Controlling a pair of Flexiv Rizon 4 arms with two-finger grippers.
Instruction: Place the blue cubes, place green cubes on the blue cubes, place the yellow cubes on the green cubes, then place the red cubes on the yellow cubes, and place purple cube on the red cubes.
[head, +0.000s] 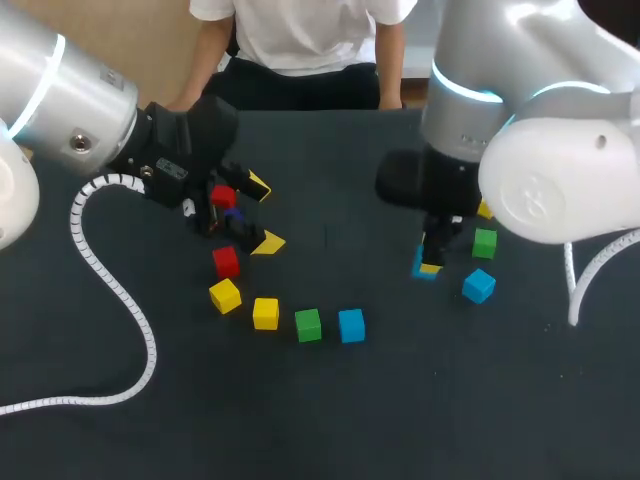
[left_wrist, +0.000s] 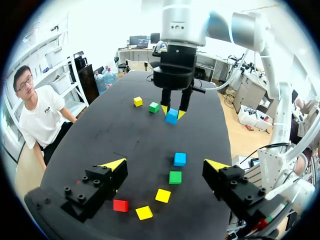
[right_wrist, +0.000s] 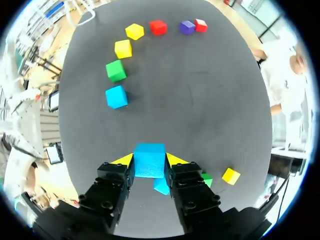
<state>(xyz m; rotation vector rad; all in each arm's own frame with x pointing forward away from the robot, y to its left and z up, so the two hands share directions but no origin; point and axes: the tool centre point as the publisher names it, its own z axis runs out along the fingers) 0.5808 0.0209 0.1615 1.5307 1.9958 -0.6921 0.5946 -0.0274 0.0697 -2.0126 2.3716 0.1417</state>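
Note:
My right gripper is shut on a blue cube, held low over the table's right part. A second blue cube lies just beside it, with a green cube and a yellow cube close by. Left of centre a curved row runs blue, green, yellow, yellow, red. My left gripper hangs open above that row's far end, nothing between its fingers. Another red cube and the purple cube lie below it.
The left arm's white coiled cable trails over the table's left side. A person sits at the far edge, not reaching over the table. Bare dark tabletop stretches along the front and between the two cube groups.

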